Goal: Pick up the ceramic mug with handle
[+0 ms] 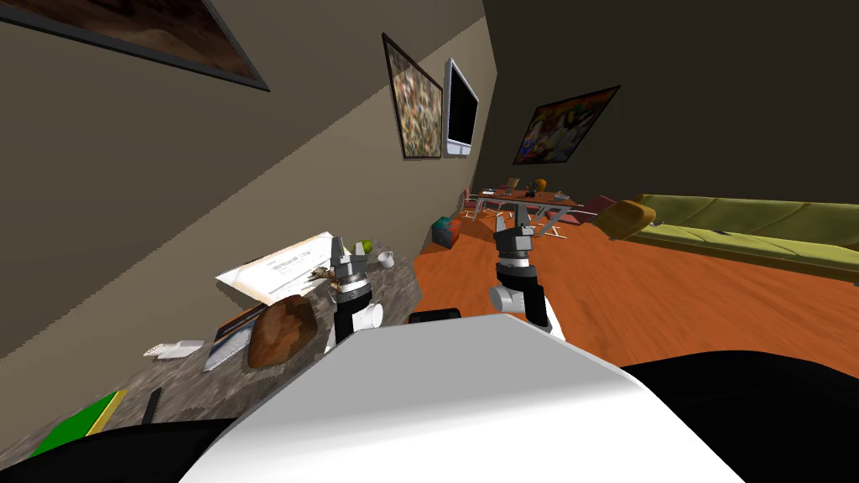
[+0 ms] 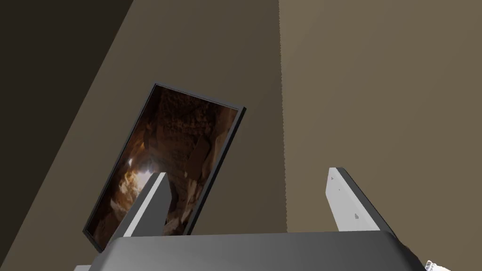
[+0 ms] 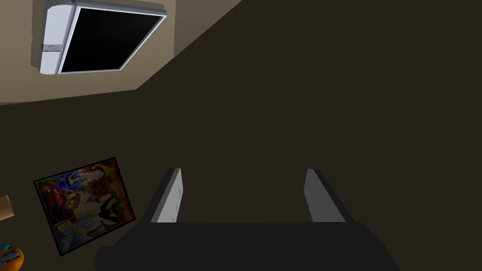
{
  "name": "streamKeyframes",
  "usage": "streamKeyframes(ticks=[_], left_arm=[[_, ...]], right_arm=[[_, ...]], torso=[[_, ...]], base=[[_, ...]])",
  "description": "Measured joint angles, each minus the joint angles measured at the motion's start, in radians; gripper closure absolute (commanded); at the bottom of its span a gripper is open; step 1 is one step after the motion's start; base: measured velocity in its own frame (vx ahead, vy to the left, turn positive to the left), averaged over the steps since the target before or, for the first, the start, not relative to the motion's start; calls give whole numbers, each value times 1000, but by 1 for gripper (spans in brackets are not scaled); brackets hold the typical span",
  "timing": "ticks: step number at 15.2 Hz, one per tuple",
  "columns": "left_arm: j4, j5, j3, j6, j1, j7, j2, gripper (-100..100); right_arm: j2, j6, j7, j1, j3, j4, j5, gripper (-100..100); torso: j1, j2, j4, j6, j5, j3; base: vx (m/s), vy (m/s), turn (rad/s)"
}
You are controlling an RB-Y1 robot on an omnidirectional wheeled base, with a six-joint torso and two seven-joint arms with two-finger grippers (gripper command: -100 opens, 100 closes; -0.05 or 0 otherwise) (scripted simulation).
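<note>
White mug [image 1: 386, 259] standing free at the far end of the mottled grey table [image 1: 398, 293], both grippers lifted and spread.

Left gripper [image 1: 340, 250] upright above the table, near the mug but apart from it, with a green apple [image 1: 366, 246] just beside the mug on the wall side and a white sheet [image 1: 277, 268] and brown lump [image 1: 281, 331] further along. Table edge close to the mug, then open orange floor [image 1: 671, 293] across to a green sofa [image 1: 755, 226]. Right gripper [image 1: 513, 220] over that floor, well apart from the mug. Mug and edge read from the head view; from the wrist views, left fingers [image 2: 150, 197] and right fingers [image 3: 172, 197] wide apart, nothing between.
</note>
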Motion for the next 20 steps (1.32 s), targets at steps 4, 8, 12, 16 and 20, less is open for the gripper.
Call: streamKeyframes(ticks=[4, 8, 12, 16, 20], left_arm=[[5, 17, 6, 25, -1, 3, 79, -100], [10, 43, 11, 67, 1, 4, 160, -100], [25, 82, 22, 125, 0, 9, 245, -100], [35, 131, 34, 201, -1, 12, 328, -100], [58, 178, 46, 271, -5, 16, 400, -100]], right_arm=[[0, 0, 0, 0, 0, 0, 0, 0], [0, 0, 0, 0, 0, 0, 0, 0], [0, 0, 0, 0, 0, 0, 0, 0], [0, 0, 0, 0, 0, 0, 0, 0], [0, 0, 0, 0, 0, 0, 0, 0]], torso=[[0, 0, 0, 0, 0, 0], [-1, -1, 0, 0, 0, 0], [-1, -1, 0, 0, 0, -1], [-2, -2, 0, 0, 0, -1], [-2, -1, 0, 0, 0, -1]], base=[[6, -12, 0], [11, -17, -1], [14, -25, -1], [20, -31, -1], [17, -26, -1]])
